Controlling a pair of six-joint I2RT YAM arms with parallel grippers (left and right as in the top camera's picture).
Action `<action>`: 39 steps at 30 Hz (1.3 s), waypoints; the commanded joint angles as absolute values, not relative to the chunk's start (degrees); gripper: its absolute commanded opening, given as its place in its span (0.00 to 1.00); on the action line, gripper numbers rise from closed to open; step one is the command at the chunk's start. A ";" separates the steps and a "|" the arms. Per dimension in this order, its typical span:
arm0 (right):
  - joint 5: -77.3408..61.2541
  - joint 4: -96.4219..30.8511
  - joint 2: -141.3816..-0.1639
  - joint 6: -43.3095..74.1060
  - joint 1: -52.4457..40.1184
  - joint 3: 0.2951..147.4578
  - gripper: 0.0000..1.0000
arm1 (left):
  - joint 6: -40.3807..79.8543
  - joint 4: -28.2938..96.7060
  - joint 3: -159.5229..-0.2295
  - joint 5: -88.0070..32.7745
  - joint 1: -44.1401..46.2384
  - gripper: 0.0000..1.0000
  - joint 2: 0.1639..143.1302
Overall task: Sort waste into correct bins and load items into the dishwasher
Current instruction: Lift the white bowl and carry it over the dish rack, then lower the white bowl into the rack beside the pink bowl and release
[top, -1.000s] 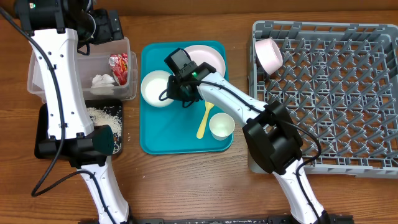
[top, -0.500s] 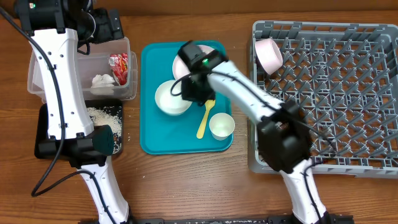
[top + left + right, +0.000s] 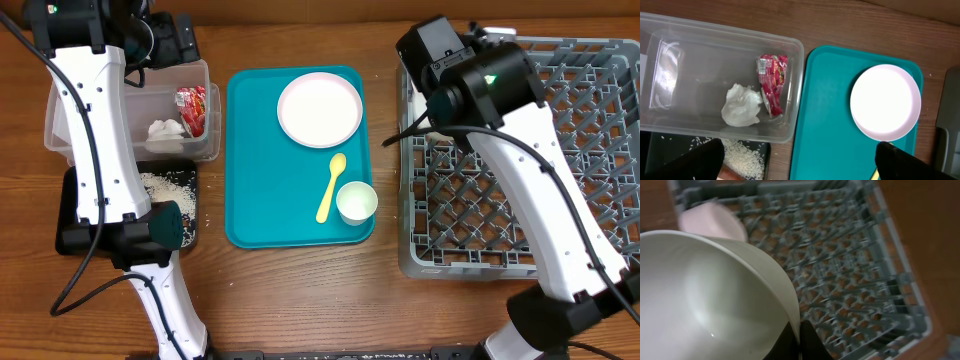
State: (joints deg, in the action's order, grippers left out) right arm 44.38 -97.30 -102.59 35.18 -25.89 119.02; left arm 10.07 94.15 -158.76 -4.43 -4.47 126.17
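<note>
My right gripper [image 3: 799, 340] is shut on the rim of a white bowl [image 3: 705, 300] and holds it above the grey dish rack [image 3: 850, 255] near its far left corner. A pale pink bowl [image 3: 712, 220] stands in the rack there. In the overhead view the right arm [image 3: 480, 80] hides both bowls. The plate [image 3: 319, 109], yellow spoon [image 3: 330, 188] and small white cup [image 3: 356, 202] lie on the teal tray [image 3: 255, 200]. My left gripper [image 3: 800, 165] is open and empty above the clear tub [image 3: 700, 50], which holds the red wrapper [image 3: 774, 82] and the napkin [image 3: 742, 105].
The black tray [image 3: 195, 215] with white rice [image 3: 165, 185] sits in front of the clear tub [image 3: 60, 130] at the left. The left arm rises over both bins. The dish rack [image 3: 560, 170] fills the right side. Bare wood lies along the front.
My right gripper lifted the white bowl off the teal tray and swung right to above the rack's far left corner. The plate is now uncovered. The left arm has not moved.
</note>
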 commanded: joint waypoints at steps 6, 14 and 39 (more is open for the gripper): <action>55.66 -97.06 -104.90 41.17 -23.33 111.39 0.04 | 9.21 92.20 -158.60 -4.03 -4.14 0.99 125.34; 70.61 -97.08 -104.90 34.24 -18.17 99.61 0.04 | 9.23 90.96 -158.60 -4.05 -4.12 1.00 125.34; 58.48 -82.37 -107.94 29.52 -19.22 98.15 0.04 | 9.87 89.91 -158.60 -4.49 -4.10 1.00 125.34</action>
State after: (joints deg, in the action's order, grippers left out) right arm 58.13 -82.91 -106.87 30.83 -18.06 98.45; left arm 10.11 90.32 -158.71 -4.45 -4.47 126.17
